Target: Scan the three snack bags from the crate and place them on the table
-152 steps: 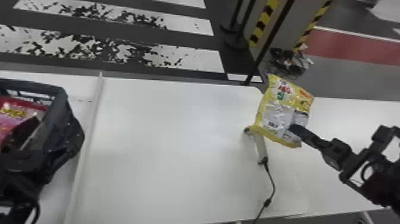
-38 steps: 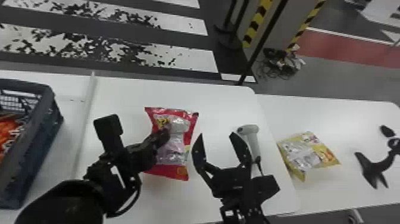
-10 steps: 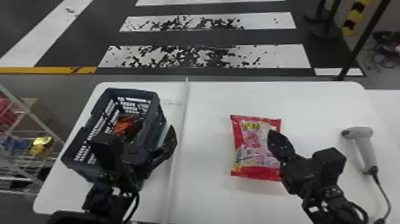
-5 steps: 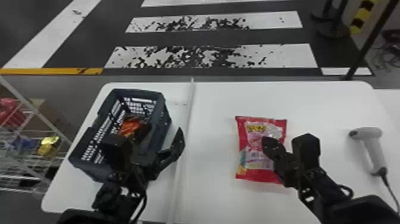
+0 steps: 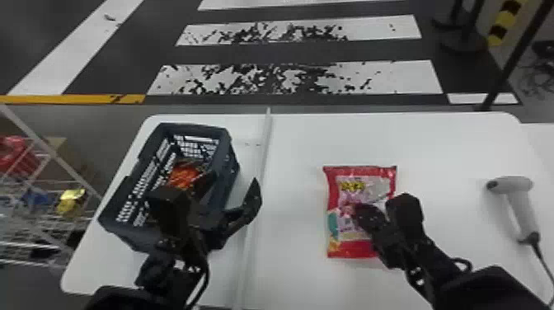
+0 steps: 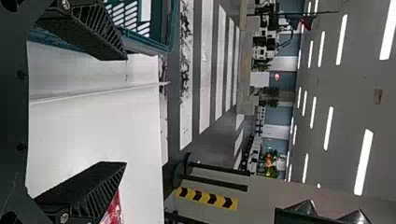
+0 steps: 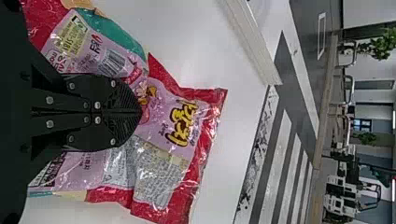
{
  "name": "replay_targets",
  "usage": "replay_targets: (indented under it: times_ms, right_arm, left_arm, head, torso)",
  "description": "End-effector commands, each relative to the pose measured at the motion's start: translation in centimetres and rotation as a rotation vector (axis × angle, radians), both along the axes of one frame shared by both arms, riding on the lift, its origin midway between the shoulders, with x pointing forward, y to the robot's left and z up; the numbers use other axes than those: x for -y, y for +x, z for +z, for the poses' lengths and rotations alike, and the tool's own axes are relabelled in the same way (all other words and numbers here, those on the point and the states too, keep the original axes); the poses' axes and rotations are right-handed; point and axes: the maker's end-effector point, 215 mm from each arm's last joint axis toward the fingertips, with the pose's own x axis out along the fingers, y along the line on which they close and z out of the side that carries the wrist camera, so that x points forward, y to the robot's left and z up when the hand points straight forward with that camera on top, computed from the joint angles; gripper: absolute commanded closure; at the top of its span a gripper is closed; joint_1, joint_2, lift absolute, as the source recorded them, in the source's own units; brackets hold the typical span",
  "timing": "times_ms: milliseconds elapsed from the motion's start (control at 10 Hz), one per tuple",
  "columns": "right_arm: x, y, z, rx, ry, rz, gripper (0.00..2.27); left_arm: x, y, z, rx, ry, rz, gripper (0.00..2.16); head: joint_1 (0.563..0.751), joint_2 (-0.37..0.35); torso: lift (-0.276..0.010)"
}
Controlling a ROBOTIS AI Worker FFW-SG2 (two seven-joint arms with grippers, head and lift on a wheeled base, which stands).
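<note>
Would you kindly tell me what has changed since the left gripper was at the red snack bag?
The left gripper has let go of that spot and moved left to the crate, its fingers open. The right gripper, open beside the red snack bag then, is now closed on it. The head view has turned left. The red bag and scanner are still on the table, the orange bag still in the crate.

Worn white stripes (image 5: 379, 29) cross the dark grey floor (image 5: 305, 52) under long white ceiling lights (image 6: 364, 162); blurred blue-grey panels (image 6: 281, 108) may be walls.
</note>
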Motion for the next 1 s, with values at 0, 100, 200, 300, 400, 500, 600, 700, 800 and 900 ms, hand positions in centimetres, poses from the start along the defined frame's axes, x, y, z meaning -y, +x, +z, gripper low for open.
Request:
replay_targets:
  times_ms: [0, 100, 200, 300, 400, 500, 600, 700, 800, 900]
  right_arm:
    - [0.0, -0.3, -0.4, -0.003, -0.014, 0.008, 2.19]
    - [0.2, 0.4, 1.4, 0.032, -0.003, -0.002, 2.19]
    - [0.4, 1.3, 4.3, 0.078, 0.009, -0.011, 2.19]
    - [0.3, 2.3, 7.3, 0.124, 0.022, -0.014, 2.19]
    - [-0.1, 3.2, 9.4, 0.165, 0.037, -0.013, 2.19]
    - [-0.3, 4.0, 10.2, 0.175, 0.038, -0.010, 2.19]
    - [-0.5, 4.7, 10.1, 0.172, 0.037, -0.007, 2.19]
    - [-0.9, 5.4, 9.4, 0.165, 0.030, 0.006, 2.19]
    - [-1.5, 5.9, 8.8, 0.159, 0.028, 0.021, 2.19]
    - [-2.0, 6.5, 7.8, 0.143, 0.020, 0.040, 2.19]
  left_arm:
    - [0.2, 0.1, -0.1, -0.001, -0.002, -0.004, 0.08]
    - [0.3, 0.1, -0.1, -0.001, -0.004, -0.004, 0.08]
    - [0.2, 0.1, -0.1, -0.001, -0.003, -0.005, 0.08]
    - [0.3, 0.1, 0.1, 0.005, -0.006, -0.004, 0.08]
    - [0.2, 0.1, 0.1, 0.005, -0.005, -0.005, 0.08]
    - [0.3, 0.1, 0.1, 0.005, -0.006, -0.005, 0.08]
    - [0.3, 0.1, 0.2, 0.008, -0.008, -0.007, 0.08]
    - [0.3, 0.1, 0.2, 0.008, -0.009, -0.008, 0.08]
    - [0.3, 0.1, 0.3, 0.011, -0.009, -0.008, 0.08]
    - [0.3, 0.1, 0.5, 0.015, -0.009, -0.008, 0.08]
  head:
    - [0.695, 0.152]
    - [0.695, 0.151]
    - [0.695, 0.148]
    - [0.695, 0.146]
    - [0.695, 0.142]
    - [0.695, 0.143]
    - [0.695, 0.144]
    - [0.695, 0.145]
    - [0.695, 0.147]
    - [0.695, 0.151]
  torso:
    - [-0.062]
    - [-0.062]
    - [-0.062]
    - [-0.062]
    - [-0.062]
    - [-0.062]
    - [-0.062]
    - [-0.062]
    - [-0.062]
    - [-0.062]
